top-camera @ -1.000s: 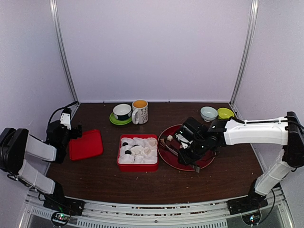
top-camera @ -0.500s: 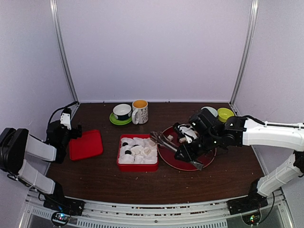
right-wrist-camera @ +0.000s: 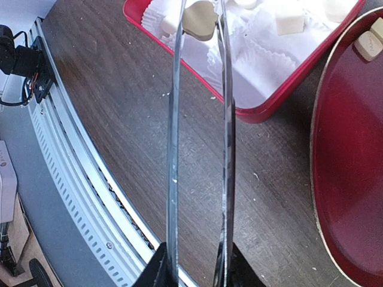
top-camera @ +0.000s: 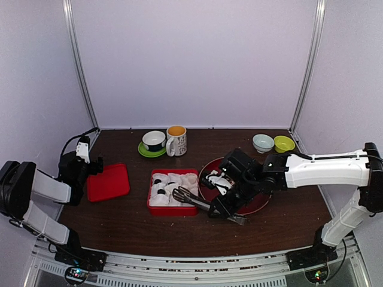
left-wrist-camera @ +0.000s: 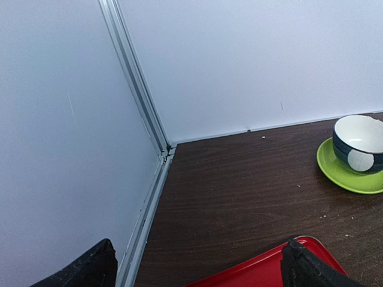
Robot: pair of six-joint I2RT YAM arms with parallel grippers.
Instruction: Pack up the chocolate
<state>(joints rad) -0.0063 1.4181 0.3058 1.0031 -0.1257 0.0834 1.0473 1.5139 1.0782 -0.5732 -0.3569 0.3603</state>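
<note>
Right gripper (top-camera: 229, 205) was partly closed, clamped on the handle end of the tongs (top-camera: 194, 200). The wrist view showed the same thing: right gripper (right-wrist-camera: 194, 266) squeezing the two blades of the tongs (right-wrist-camera: 225, 149) nearly parallel. A tan chocolate piece (right-wrist-camera: 199, 18) was pinched between the tips.

What changed: a second earlier the tongs were down over the red plate (top-camera: 258, 202), and half a second earlier their tips were at the far right corner of the red box (top-camera: 173, 210). Now the arm had swung left and the tips sat over the box's near half, above the paper cups (right-wrist-camera: 251, 60). I couldn't tell if the piece was touching a cup or hanging just above it.

My read was that the pick was done, the carry nearly done, and the release came next. A cream chocolate (right-wrist-camera: 289, 21) already sat in the box, and at least two loose chocolates were left on the red plate (right-wrist-camera: 353, 179).

Left gripper (left-wrist-camera: 200, 269) hadn't moved. Its jaws were wide open with nothing in them, parked over the edge of the red lid (left-wrist-camera: 251, 272) on the surface (left-wrist-camera: 239, 179), well apart from the box.
</note>
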